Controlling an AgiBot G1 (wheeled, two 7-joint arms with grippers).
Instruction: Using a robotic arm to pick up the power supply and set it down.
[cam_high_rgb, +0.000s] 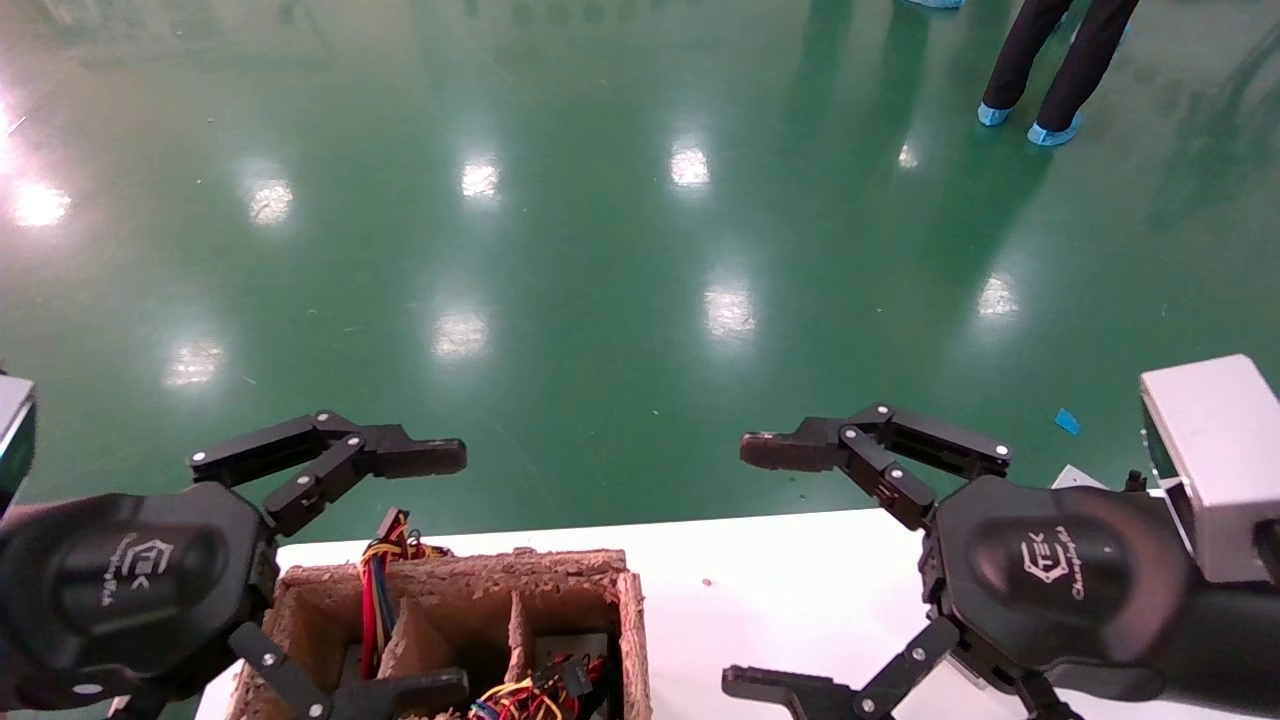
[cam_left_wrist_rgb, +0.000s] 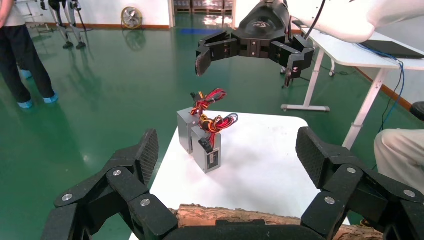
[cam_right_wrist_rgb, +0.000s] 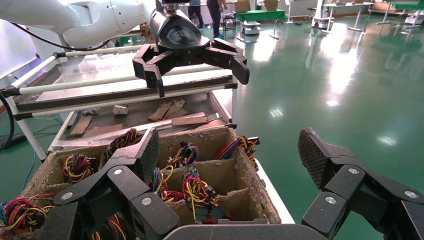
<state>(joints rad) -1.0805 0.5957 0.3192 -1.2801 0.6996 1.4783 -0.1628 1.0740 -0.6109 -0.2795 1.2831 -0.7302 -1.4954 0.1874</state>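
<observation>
On our left, the left gripper (cam_high_rgb: 400, 575) hangs with its fingers spread wide and nothing in them, right above the near-left end of the white table (cam_high_rgb: 800, 590), where a fibre tray (cam_high_rgb: 632, 620) with divided compartments sits full of power supplies (cam_right_wrist_rgb: 197, 192), their coloured wire bundles (cam_high_rgb: 385, 560) sticking up past the rim. Moving across, the left wrist view shows two more power supplies (cam_left_wrist_rgb: 202, 142) standing upright and touching on the bare tabletop towards the right side, leads curling from their tops. On our right, the right gripper (cam_high_rgb: 770, 570) also hangs wide open and empty, over the table's right part and above that pair. Our worry from here is the wiring: if we reach into the tray, a finger could snag a loose bundle and drag a neighbouring unit up with it. The compartments look tight, so a slightly off-centre descent could jam on a divider. And the standing pair looks tippy enough that a careless set-down beside them might knock them over.
</observation>
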